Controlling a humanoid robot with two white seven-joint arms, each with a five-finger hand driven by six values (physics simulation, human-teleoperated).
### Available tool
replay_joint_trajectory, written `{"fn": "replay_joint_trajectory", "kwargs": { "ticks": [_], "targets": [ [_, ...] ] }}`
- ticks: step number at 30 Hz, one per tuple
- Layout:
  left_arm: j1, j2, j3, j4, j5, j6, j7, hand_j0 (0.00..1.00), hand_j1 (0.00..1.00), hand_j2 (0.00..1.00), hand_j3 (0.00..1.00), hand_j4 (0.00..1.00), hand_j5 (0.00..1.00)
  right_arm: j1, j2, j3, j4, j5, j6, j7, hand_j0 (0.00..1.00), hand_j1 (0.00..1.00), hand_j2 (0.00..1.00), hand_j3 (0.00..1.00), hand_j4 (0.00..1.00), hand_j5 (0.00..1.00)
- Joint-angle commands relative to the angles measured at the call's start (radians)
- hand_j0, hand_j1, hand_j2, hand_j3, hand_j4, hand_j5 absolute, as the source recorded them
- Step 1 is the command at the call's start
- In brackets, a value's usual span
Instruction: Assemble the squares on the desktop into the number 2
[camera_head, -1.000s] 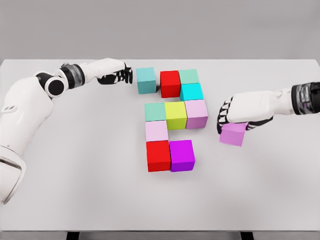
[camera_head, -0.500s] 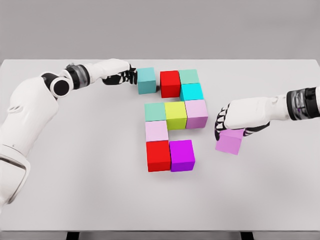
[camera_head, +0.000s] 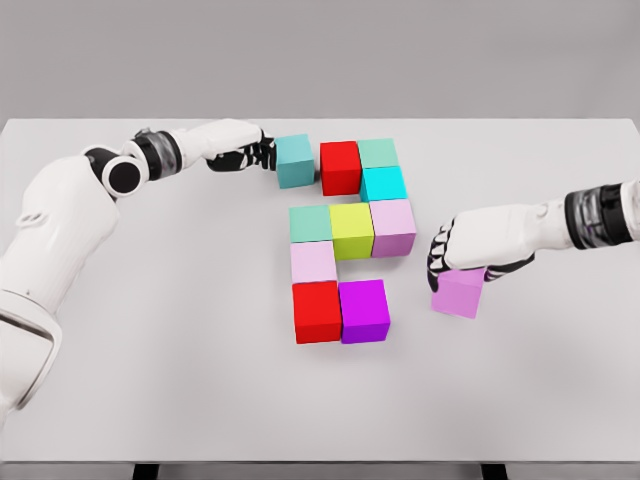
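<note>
Two hands busy: right hand (camera_head: 462, 250) grips violet cube (camera_head: 459, 292) (tilted).

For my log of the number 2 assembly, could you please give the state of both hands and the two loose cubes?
Left hand: fingers curled, against the teal cube.
Teal cube: on table, a gap from the red cube.
Right hand: grasping the violet cube.
Violet cube: apart from the figure, tilted.

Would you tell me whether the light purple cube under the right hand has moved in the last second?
Yes. The light purple cube has moved down-left, closer to the magenta cube.
</note>
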Motion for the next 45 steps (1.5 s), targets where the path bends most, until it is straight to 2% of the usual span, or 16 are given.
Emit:
{"fn": "replay_joint_trajectory", "kwargs": {
  "ticks": [1,6,9,15,24,28,35,37,40,41,45],
  "targets": [
    [0.0,0.008,0.01,0.0,0.006,0.002,-0.001,0.4,0.4,0.4,0.4,0.4,0.4,0.0,0.009,0.006,0.001,0.013,0.002,0.0,0.62,0.62,0.62,0.62,0.62,0.62],
    [-0.002,0.016,0.013,0.008,0.005,0.003,-0.001,0.4,0.4,0.4,0.4,0.4,0.4,0.0,0.026,0.008,0.001,0.035,0.002,0.0,0.62,0.62,0.62,0.62,0.62,0.62],
    [-0.009,-0.003,0.014,0.045,0.005,0.036,0.0,0.4,0.4,0.4,0.4,0.4,0.4,-0.003,0.028,0.008,-0.002,0.035,0.002,0.0,0.62,0.62,0.62,0.62,0.62,0.62],
    [-0.009,-0.026,0.031,0.047,0.005,0.105,0.029,0.4,0.4,0.4,0.4,0.4,0.4,-0.012,0.026,0.011,-0.007,0.035,0.002,0.0,0.62,0.62,0.62,0.62,0.62,0.62],
    [-0.009,-0.041,0.03,0.045,0.005,0.105,0.042,0.4,0.4,0.4,0.4,0.4,0.4,-0.012,0.028,0.014,-0.021,0.035,0.002,0.0,0.64,0.64,0.64,0.64,0.64,0.64],
    [-0.009,-0.047,0.03,0.043,0.005,0.105,0.042,0.4,0.4,0.4,0.4,0.4,0.4,-0.014,0.034,0.018,-0.021,0.035,0.002,0.0,0.68,0.68,0.68,0.68,0.68,0.68],
    [-0.008,-0.055,0.027,0.043,0.005,0.105,0.045,0.4,0.4,0.4,0.4,0.4,0.4,-0.014,0.041,0.022,-0.024,0.035,0.002,0.0,0.69,0.69,0.69,0.69,0.69,0.69],
    [-0.008,-0.055,0.027,0.042,0.005,0.105,0.045,0.4,0.4,0.4,0.4,0.4,0.4,-0.015,0.041,0.022,-0.022,0.035,0.002,0.0,0.72,0.72,0.72,0.72,0.72,0.72],
    [-0.008,-0.04,0.031,0.042,0.006,0.105,0.045,0.42,0.42,0.42,0.42,0.42,0.42,-0.015,0.04,0.028,-0.022,0.035,0.002,0.0,0.97,0.97,0.97,0.97,0.97,0.97],
    [-0.008,-0.034,0.033,0.042,0.006,0.105,0.045,0.43,0.43,0.43,0.43,0.43,0.43,-0.017,0.04,0.028,-0.022,0.035,0.002,0.0,1.0,1.0,1.0,1.0,1.0,1.0],
    [-0.021,-0.03,0.051,0.042,0.005,0.106,0.045,0.45,0.45,0.45,0.45,0.45,0.45,-0.017,0.037,0.035,-0.021,0.035,0.002,0.0,1.0,1.0,1.0,1.0,1.0,1.0]
  ]
}}
